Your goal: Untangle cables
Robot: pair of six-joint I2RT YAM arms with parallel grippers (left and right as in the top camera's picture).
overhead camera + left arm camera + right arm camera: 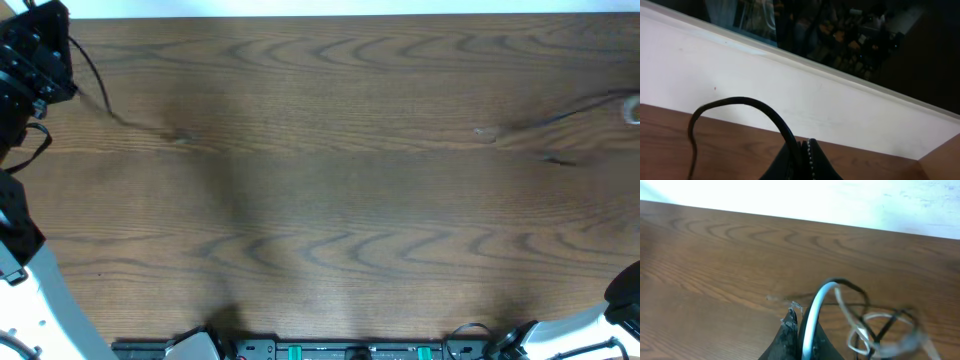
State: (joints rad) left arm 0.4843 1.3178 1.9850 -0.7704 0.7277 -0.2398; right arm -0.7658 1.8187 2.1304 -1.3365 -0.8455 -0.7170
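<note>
- Overhead: I read the left gripper [40,60] at the far left corner of the table [330,230]. A black cable [120,115] runs from it down and to the right over the wood. A second dark strand [560,112] lies near the right edge, rising toward that edge. I cannot trace any link between the two across the middle. The right gripper is not clearly shown here.
- Left wrist: the left gripper [807,162] has its fingers pressed together on the black cable [740,100]. The cable arcs up from the fingertips and drops to the left.
- Right wrist: the right gripper [801,340] is clamped on the white cable [812,310], which loops up out of the fingers. The knot [882,327] of white and black strands sits just beside the fingertips, to their right in this view.
- Judgement: the cables' long axis runs left to right across the table. The right arm is much nearer the knot, so the next move likely depends on it, with the left arm holding a separate black cable.
</note>
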